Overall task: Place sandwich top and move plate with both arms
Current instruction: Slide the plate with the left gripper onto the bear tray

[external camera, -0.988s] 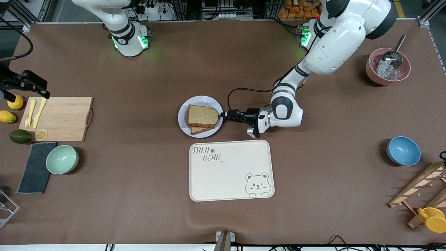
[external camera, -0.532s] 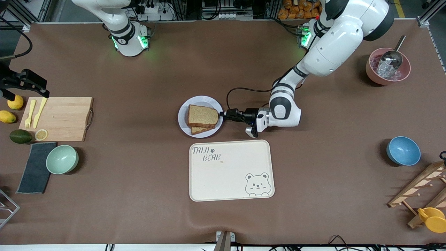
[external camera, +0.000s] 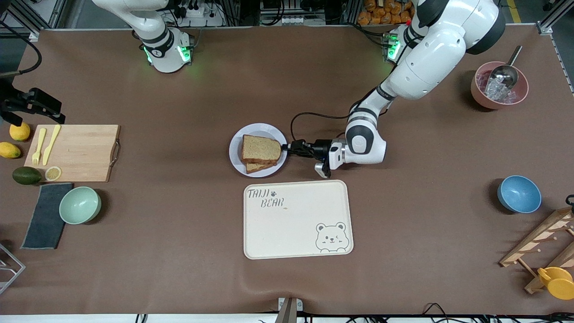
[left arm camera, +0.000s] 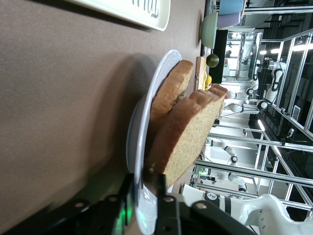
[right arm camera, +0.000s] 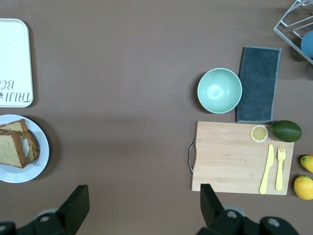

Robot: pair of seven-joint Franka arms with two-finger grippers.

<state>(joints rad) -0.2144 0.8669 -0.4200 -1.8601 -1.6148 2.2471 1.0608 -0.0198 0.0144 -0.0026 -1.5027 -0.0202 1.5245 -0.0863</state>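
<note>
Pinching the plate rim, sandwich top already stacked

Sandwich top atop lower slice on plate, table centre, tray at 6 o'clock; left gripper narrow on rim at 3 o'clock; lift level. Right gripper wide, waiting above cutting board.

White jointed arms with black bands, green-lit bases, black grippers, looping black cable

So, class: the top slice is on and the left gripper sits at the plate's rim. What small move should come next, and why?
Probably lift the plate slightly. The left gripper has its fingers on either side of the rim, apparently closed on it, and the sandwich top already lies on the stack. The tray sits just nearer the camera. The right gripper waits open above the table.
</note>
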